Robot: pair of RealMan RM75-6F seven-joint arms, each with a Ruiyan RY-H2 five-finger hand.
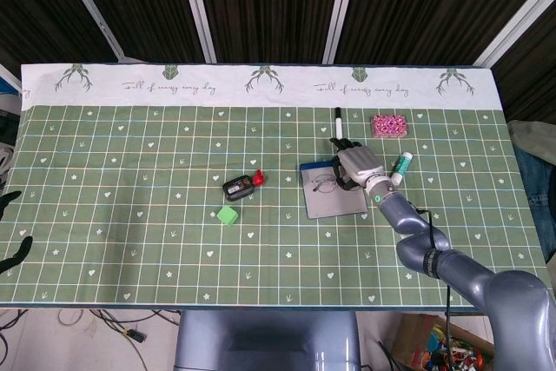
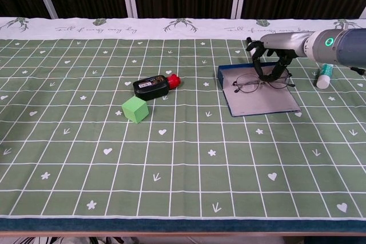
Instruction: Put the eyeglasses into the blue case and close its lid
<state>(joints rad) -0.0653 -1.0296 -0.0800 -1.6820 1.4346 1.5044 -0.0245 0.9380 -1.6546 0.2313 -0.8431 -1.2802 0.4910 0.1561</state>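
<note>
Head view: the worktop [image 1: 130, 215] carries one blue case [image 1: 333, 189], lying open with its grey inside facing up. One pair of eyeglasses [image 1: 327, 184] lies on the far part of that case. The right robot hand [image 1: 356, 165] arches over the case's far right corner, its dark fingers [image 1: 340, 144] curled down at the eyeglasses' middle; whether they pinch the frame cannot be told here. Left of the case lie one black bottle with a red cap [image 1: 242, 185] and, nearer than it, one green cube [image 1: 228, 215]. Beyond the case lies one black marker [image 1: 338, 123]; right of the case are one pink block [image 1: 388, 125] and one white tube [image 1: 400, 168]. The left robot hand's fingers show at the left edge.

Chest view: the eyeglasses [image 2: 260, 83] rest on the case [image 2: 260, 98], lenses toward the near edge. The right robot hand [image 2: 273, 55] has fingers [image 2: 258, 68] reaching down to the frame's bridge, seemingly gripping it. The cube [image 2: 135, 110] sits apart from the bottle, and the tube [image 2: 324, 76] lies right of the case.
</note>
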